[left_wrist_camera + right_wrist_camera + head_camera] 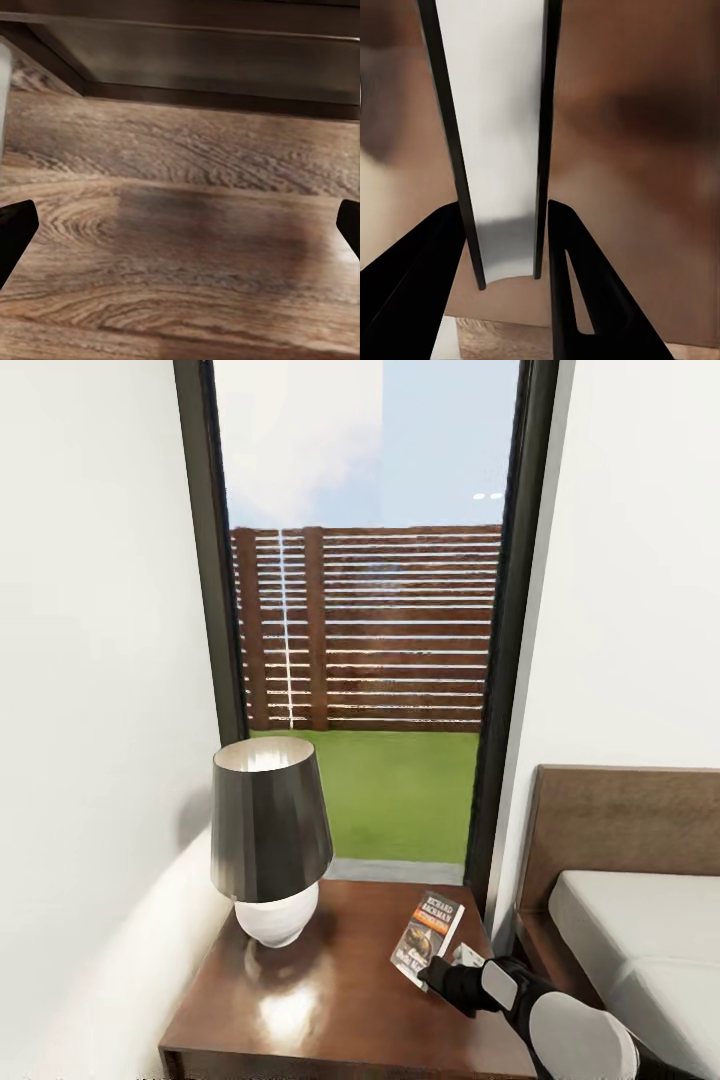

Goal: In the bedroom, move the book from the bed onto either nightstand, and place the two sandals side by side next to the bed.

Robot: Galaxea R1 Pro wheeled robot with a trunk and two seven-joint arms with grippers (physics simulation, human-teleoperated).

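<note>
Three views, taken at the same moment. Head view first: looked down on the nightstand (pixel 340 1000), dark reddish-brown and glossy, tucked between the white wall and the bed (pixel 640 930). Had a lamp (pixel 270 830) with a dark shade and white round base standing on its far-left part. Caught the book (pixel 428 938) over the nightstand's right side near the bed, orange band up, tilted a bit, pinched at its near edge by the right gripper (pixel 448 972). Couldn't quite tell if the far end of the book touched the top or hung just above it. Saw the black-framed window (pixel 365 610) straight behind, with a brown slatted fence and green grass outside. Showed only the bed's light-grey mattress corner and brown headboard at the right edge.

Left wrist view: pointed at wood-plank floor (pixel 180 247), with a dark wooden edge of some furniture across the far side. Caught just the two black fingertips (pixel 15 232) of the left gripper (pixel 180 232) at opposite edges, spread wide with nothing between them.

Right wrist view: stared along the book (pixel 502 135) edge-on, a pale page block between two thin dark cover lines. Had both black fingers (pixel 416 292) pressed against its sides, so clamped onto the book. Showed blurry brown nightstand wood behind.
</note>
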